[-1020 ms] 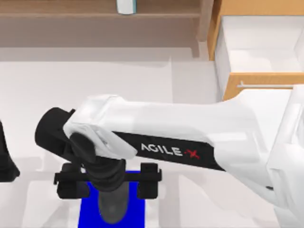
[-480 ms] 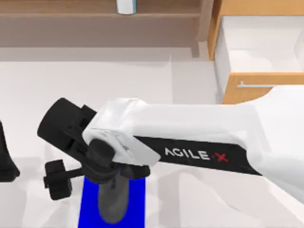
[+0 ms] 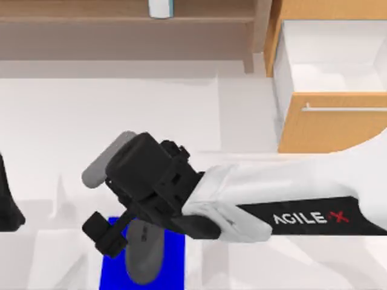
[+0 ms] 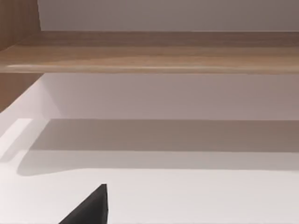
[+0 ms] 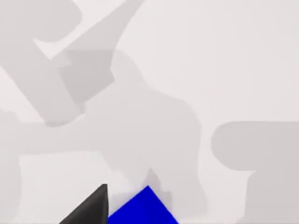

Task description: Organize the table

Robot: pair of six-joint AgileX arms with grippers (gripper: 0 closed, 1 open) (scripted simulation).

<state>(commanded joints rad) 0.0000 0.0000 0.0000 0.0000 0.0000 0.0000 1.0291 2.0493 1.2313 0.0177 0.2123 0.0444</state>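
The white table [image 3: 121, 109] spreads across the top view. Near its front edge a blue mat [image 3: 175, 254] carries a grey mouse-shaped object [image 3: 144, 261]. My right arm reaches in from the right, and my right gripper [image 3: 130, 220] hangs open over the mat's far edge, just above the grey object and holding nothing. One of its black fingers [image 3: 101, 232] sticks out to the left; the other is hidden under the wrist. In the right wrist view a black fingertip [image 5: 93, 207] sits beside a corner of the blue mat [image 5: 142, 207]. My left gripper [image 3: 7, 205] is parked at the left edge, open.
A light-wood drawer cabinet [image 3: 326, 124] with a silver handle [image 3: 344, 109] stands at the back right, its white drawer [image 3: 329, 54] pulled out. A wooden shelf [image 3: 121, 18] runs along the back with a small white and blue item [image 3: 160, 7]. The same shelf [image 4: 149, 63] shows in the left wrist view.
My right arm has drawn back to the right and its wrist has turned, swinging the open fingers round over the mat. The grey object has stayed on the mat.
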